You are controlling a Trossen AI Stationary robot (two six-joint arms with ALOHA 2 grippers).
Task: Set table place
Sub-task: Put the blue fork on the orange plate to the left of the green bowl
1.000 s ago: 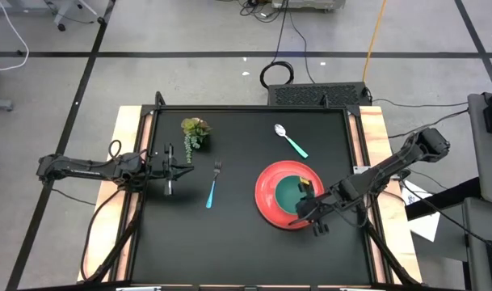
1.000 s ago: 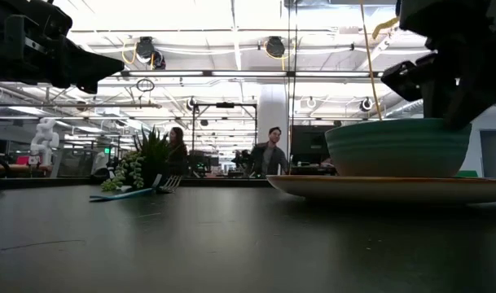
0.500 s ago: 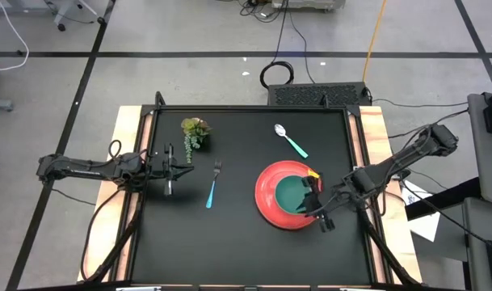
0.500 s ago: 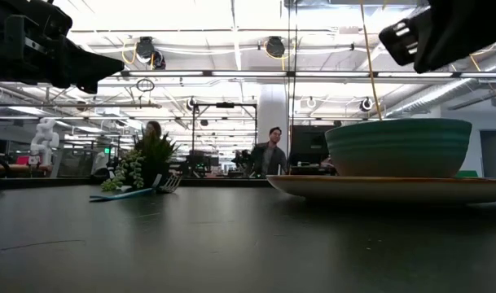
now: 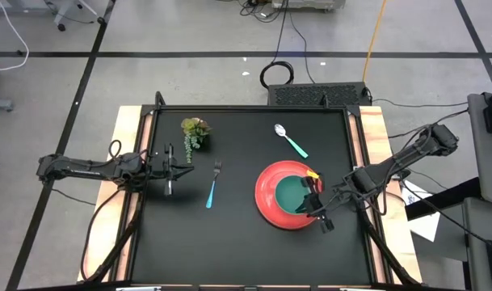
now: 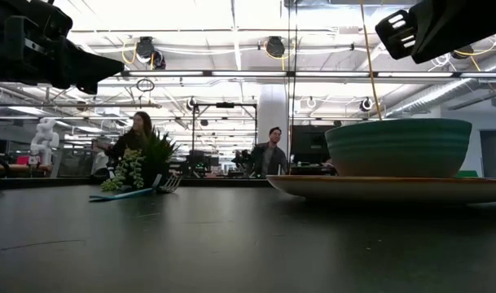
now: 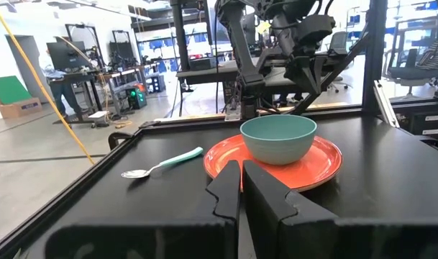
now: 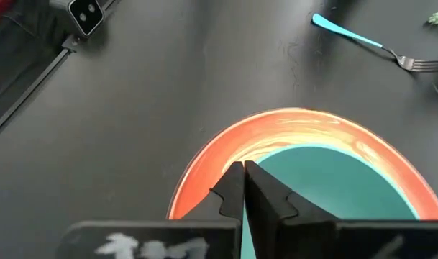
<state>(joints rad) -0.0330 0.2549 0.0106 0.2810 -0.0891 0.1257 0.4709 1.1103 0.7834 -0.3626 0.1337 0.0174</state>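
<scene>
A round red plate [image 5: 266,198] lies at the right of the black table [image 5: 229,242], with a teal bowl [image 5: 290,194] standing on it. My right gripper [image 5: 310,200] hangs shut above the bowl's right rim, clear of it, as the low view [image 6: 410,37] shows. The blue-handled fork [image 5: 212,186] lies left of the plate. The teal-handled spoon [image 5: 290,140] lies beyond the plate. My left gripper [image 5: 187,170] is shut and empty at the table's left, above the top. Its wrist view shows the bowl [image 7: 278,138], the plate [image 7: 323,162] and the spoon [image 7: 165,163].
A small green plant sprig [image 5: 195,132] lies at the far left, near the fork's tines. Light wooden strips [image 5: 129,162] run along the two short sides. People move in the room beyond the table's far edge [image 6: 133,142].
My right gripper has risen from beside the bowl's rim to well above it and has drawn a little toward the table's right edge. The bowl and plate have stayed where they were.
</scene>
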